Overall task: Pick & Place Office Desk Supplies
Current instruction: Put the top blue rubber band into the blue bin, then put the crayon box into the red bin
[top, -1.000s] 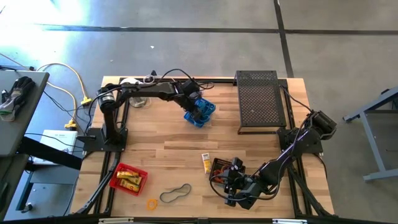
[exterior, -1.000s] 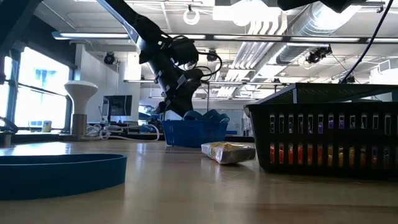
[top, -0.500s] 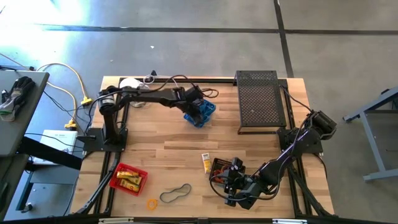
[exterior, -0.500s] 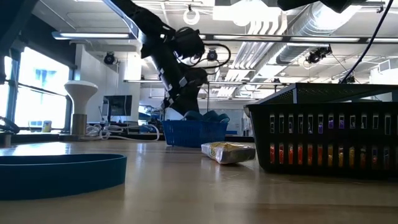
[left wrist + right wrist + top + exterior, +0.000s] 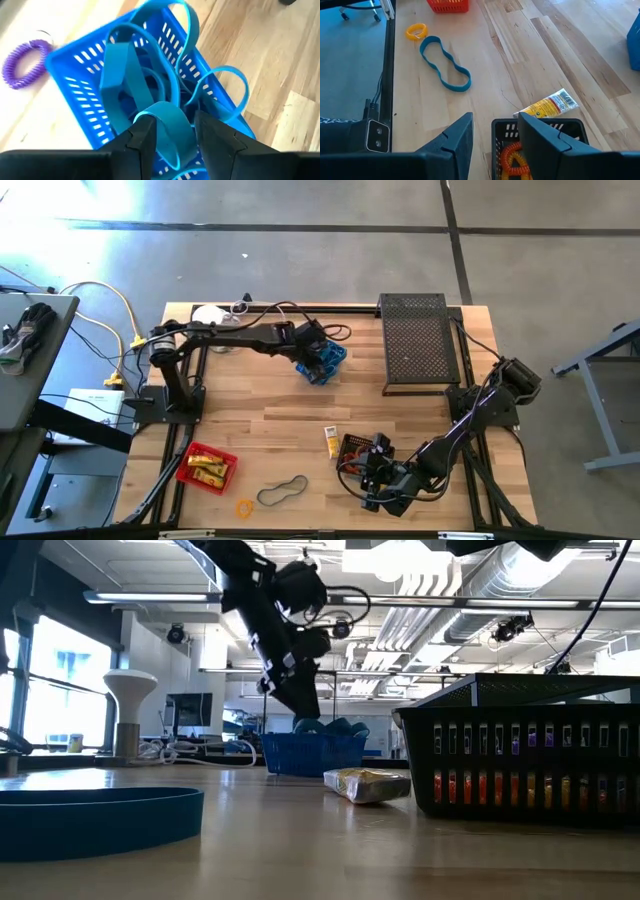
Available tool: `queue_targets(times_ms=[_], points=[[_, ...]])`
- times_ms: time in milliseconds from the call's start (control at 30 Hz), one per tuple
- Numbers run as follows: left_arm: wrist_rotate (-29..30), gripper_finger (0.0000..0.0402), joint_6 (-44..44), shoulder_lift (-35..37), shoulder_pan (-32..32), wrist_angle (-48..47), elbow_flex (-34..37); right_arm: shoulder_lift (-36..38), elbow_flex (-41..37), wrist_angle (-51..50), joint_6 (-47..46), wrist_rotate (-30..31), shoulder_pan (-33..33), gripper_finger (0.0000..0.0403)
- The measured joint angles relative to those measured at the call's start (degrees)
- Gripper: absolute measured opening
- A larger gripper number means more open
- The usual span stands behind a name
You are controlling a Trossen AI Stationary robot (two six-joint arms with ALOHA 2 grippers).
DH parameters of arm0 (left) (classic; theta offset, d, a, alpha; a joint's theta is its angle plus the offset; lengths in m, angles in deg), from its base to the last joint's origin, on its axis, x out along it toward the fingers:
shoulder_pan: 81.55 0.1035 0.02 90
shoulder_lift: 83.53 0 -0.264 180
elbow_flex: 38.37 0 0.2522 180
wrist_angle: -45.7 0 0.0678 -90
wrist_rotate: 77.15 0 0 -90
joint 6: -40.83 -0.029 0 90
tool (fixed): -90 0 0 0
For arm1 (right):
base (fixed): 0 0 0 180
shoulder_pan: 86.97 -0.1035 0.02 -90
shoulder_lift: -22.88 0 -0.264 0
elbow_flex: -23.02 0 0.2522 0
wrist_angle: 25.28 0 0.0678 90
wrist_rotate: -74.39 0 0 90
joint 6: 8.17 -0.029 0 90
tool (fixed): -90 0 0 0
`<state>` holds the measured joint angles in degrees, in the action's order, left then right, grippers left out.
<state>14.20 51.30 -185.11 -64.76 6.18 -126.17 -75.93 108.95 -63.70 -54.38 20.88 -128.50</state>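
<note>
The left pincer [image 5: 318, 356] hangs over the small blue slotted plastic basket [image 5: 322, 362] near the far middle of the pale wooden desk [image 5: 270, 420]. In the left wrist view its two dark fingers [image 5: 145, 142] stand parted, with a loop of the blue flat bands [image 5: 165, 120] lying in the gap between them; whether the fingers press on that loop cannot be told. The blue basket [image 5: 90, 95] is full of these looping blue bands, some arching above its rim, and a small purple coiled ring [image 5: 22, 62] lies on the desk just beside it. In the low view the left arm comes down to the basket [image 5: 312, 752] from above. The right pincer [image 5: 378, 470] sits at the near edge of the desk over the small black mesh basket [image 5: 355, 450]; its fingers [image 5: 457, 137] are spread apart and hold nothing, framing the black basket [image 5: 540, 127], which carries orange coiled rings [image 5: 515, 155]. A little yellow tube [image 5: 547, 106] lies just beside that basket. Farther off on the desk lie a single blue band loop [image 5: 445, 65], a small orange ring [image 5: 416, 31] close to it, and a small red basket [image 5: 206, 467] with yellow tubes inside. A large flat black mesh tray [image 5: 418, 340] stands at the far right of the desk.
</note>
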Motion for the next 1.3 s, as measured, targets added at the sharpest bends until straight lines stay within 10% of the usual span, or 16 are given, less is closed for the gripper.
queue_targets(times_ms=[467,933,1300], points=[[2.48,0.0128,-2.31,10.01,-5.33,0.0,0.0,0.0,0.0,0.01,0.0,0.0,0.0,0.0144],[9.47,0.0129,-22.86,17.6,-17.04,-9.38,0.0,0.0,0.0,0.01,0.0,-0.52,0.01,0.0144],[8.44,0.0129,-15.62,18.2,-27.18,-14.32,0.0,0.0,0.0,0.05,-0.03,-0.73,0.0,0.0144]])
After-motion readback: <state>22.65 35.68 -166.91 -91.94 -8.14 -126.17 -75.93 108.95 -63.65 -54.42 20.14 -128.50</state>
